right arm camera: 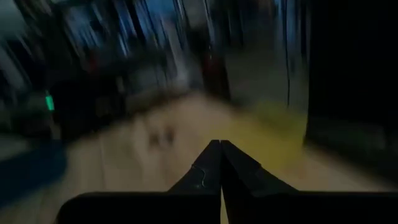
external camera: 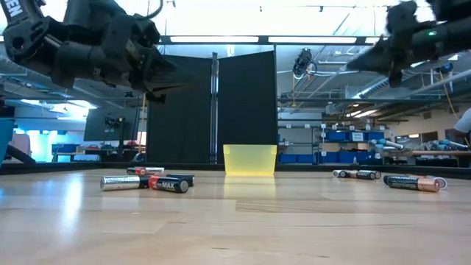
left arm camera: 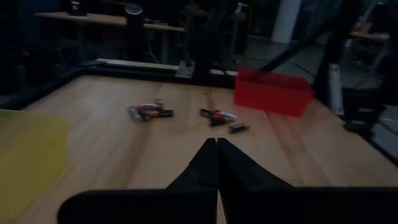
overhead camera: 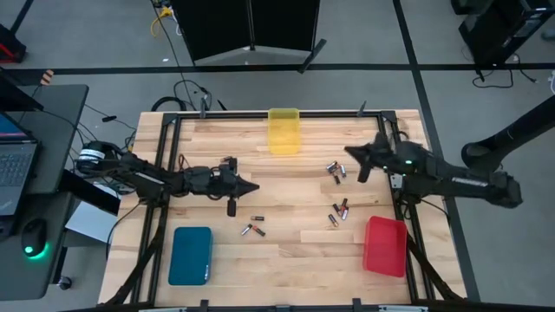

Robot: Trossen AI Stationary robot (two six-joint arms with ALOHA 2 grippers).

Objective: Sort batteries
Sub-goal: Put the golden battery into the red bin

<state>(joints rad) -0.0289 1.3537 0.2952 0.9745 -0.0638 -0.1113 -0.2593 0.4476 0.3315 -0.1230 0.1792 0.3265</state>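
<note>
**A:** Where does the left gripper stand, and what has it got?

**B:** It hangs above the wooden table, left of the middle, pointing toward the right side. Its fingers are pressed flat together with nothing between them. The low view shows it well up off the boards.

**A:** And the batteries nearest it?

**B:** A small pair of batteries lies on the table just beyond and below its tip, toward the front edge, with one more just beside them. The blue tray sits farther the same way, at the front left corner.

**A:** The right gripper?

**B:** It is raised too, over the back right part of the table, pointing left. From its wrist view the fingers meet tip to tip, empty; that view is smeared.

**A:** What lies near it?

**B:** A cluster of batteries lies just beside its tip, slightly toward the front. A second cluster is farther forward, next to the red tray. The yellow tray stands at the back edge, off beyond its tip to the left.

**A:** Any cells in a tray?

**B:** None can be made out in any tray; every cell seen lies loose on the wood.
</note>
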